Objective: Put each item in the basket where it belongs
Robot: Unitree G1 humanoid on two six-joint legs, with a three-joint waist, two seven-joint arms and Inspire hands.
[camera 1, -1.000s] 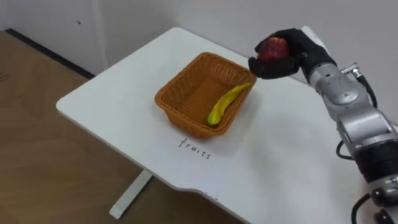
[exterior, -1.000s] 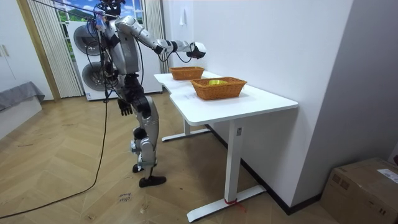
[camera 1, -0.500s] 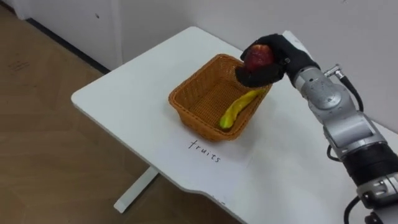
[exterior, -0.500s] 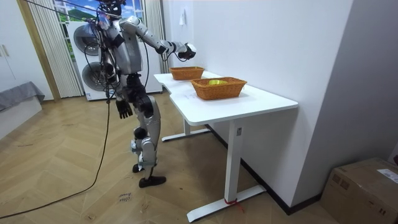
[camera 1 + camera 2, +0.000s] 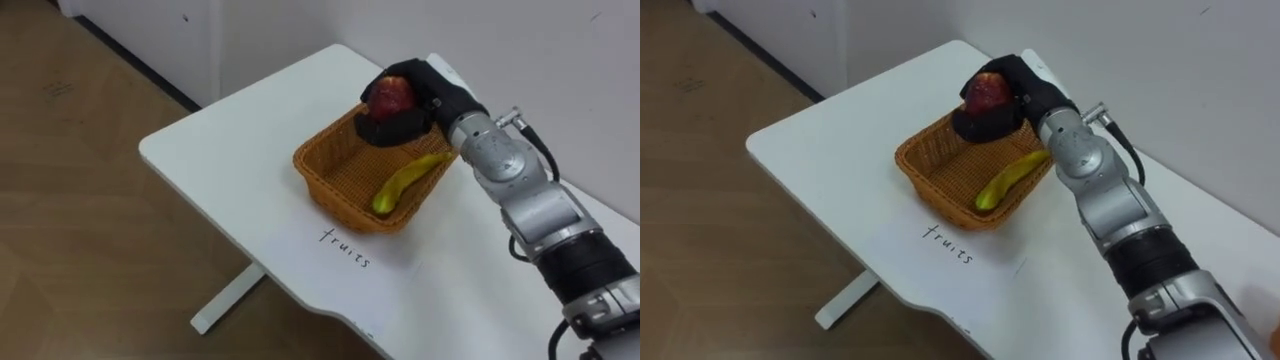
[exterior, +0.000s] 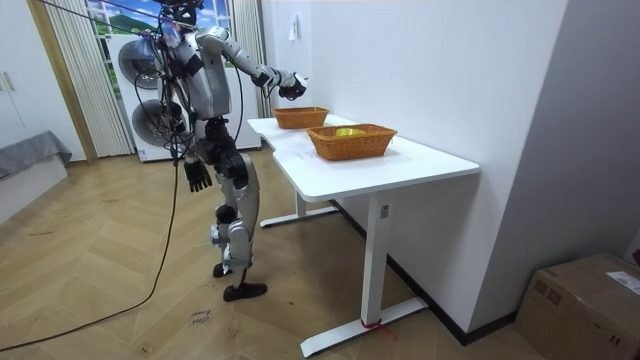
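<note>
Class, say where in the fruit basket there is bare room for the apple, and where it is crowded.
Bare: the basket floor between the banana and the left wall. Crowded: the right side, where the banana lies.

Woven wicker basket (image 5: pixel 338 190), rough; white table (image 5: pixel 230 150) smooth, matt; apple (image 5: pixel 392 95) glossy; wood-plank floor (image 5: pixel 80 200).

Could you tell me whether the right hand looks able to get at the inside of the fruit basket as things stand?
Probably yes: the right hand, curled round the apple, hangs above the far corner of the basket, and the banana lies aside, leaving bare wicker beneath.
</note>
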